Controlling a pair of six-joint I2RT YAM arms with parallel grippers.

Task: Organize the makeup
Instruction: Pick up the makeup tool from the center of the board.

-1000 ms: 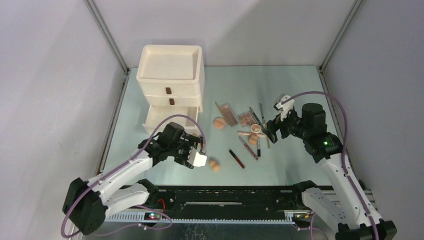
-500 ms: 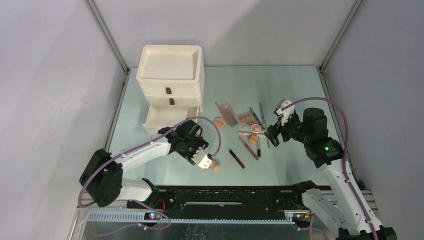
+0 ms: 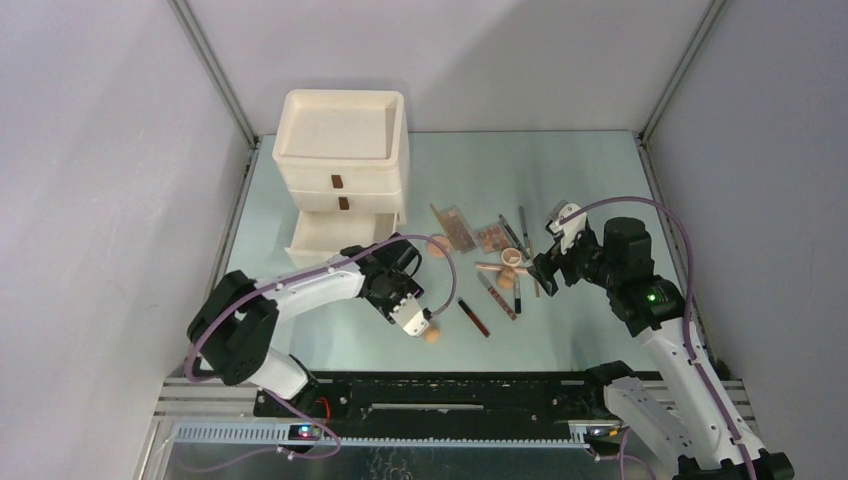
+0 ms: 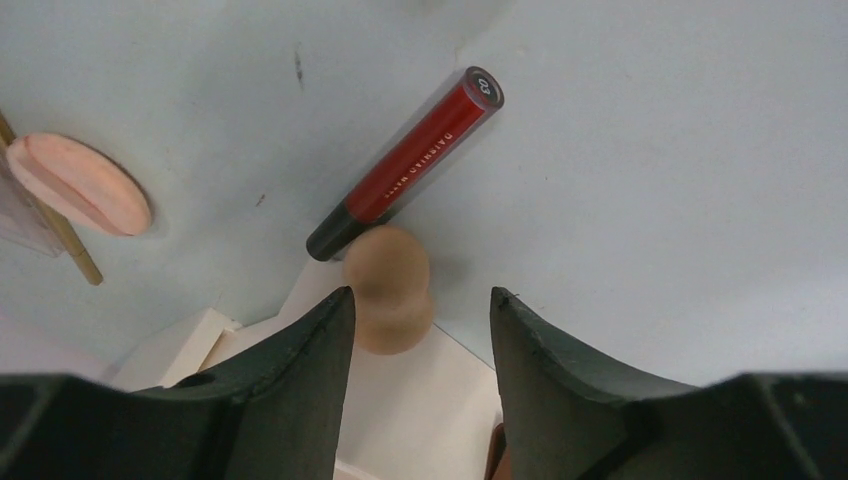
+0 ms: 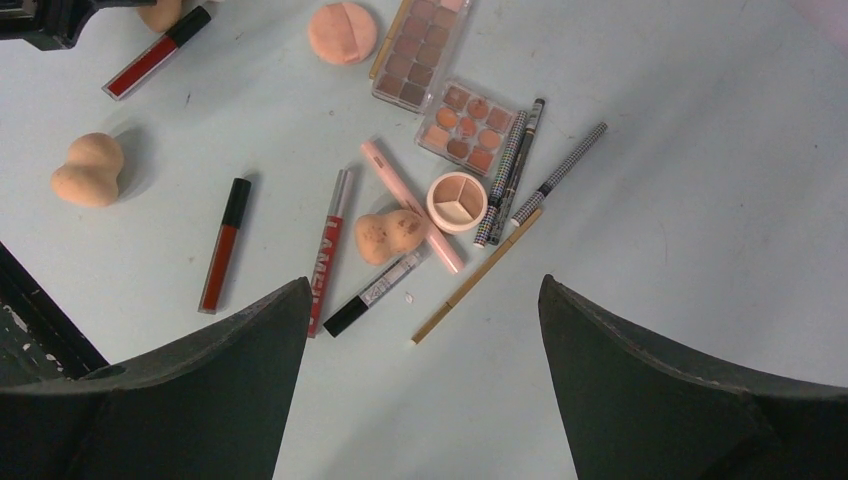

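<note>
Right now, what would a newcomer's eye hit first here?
The cream plastic three-drawer box at the far left of the table, its bottom drawer pulled out. To its right lies a scatter of makeup: palettes, tubes, pencils, sponges. Just in front of the open drawer, the left gripper straddles a peach hourglass-shaped sponge with jaws apart, beside a dark-red tube.

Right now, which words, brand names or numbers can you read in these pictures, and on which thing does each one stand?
"LAMEL": red letters along the slim clear tube, right wrist view.
Red tube, left wrist view: small letters along its side, too blurred to read.
Same red tube, end cap: a small mark, perhaps "03", not certain.
Nothing else bears text that can be read.
</note>
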